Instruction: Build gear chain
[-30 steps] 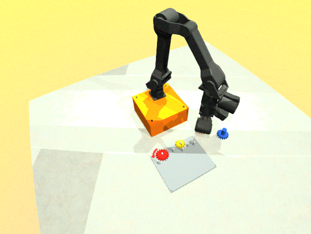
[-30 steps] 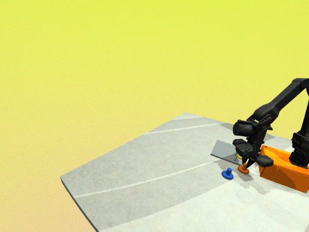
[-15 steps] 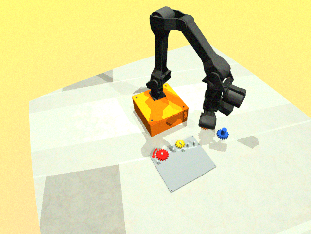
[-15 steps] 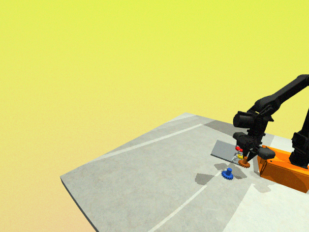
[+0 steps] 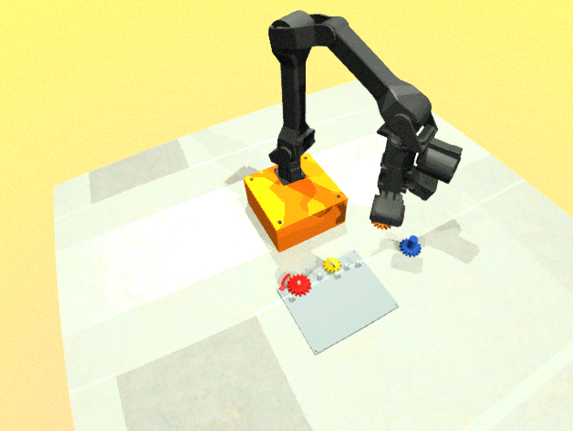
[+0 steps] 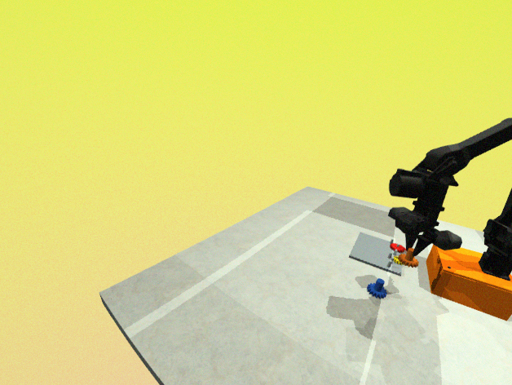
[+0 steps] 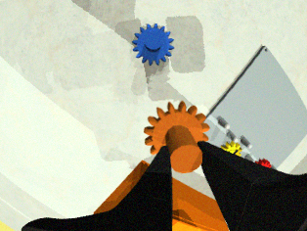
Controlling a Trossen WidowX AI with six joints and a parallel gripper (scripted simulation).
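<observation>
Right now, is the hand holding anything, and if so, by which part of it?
Yes: the orange gear. The hand grips it by its upright round stem, above the teeth.

Gripper [image 6: 410, 253] holds orange gear [image 6: 408, 260] by its stem, gear below fingertips, nr orange base [image 6: 471, 285]. Blue gear [image 6: 377, 289] on table [image 6: 248, 298], stem up, apart from grey board [image 6: 370, 250]. Red gear [image 6: 397, 247] & part-hidden yellow gear [image 6: 397, 259] at board's base-side end. Arm [image 6: 455, 155] runs off R edge of view.
</observation>
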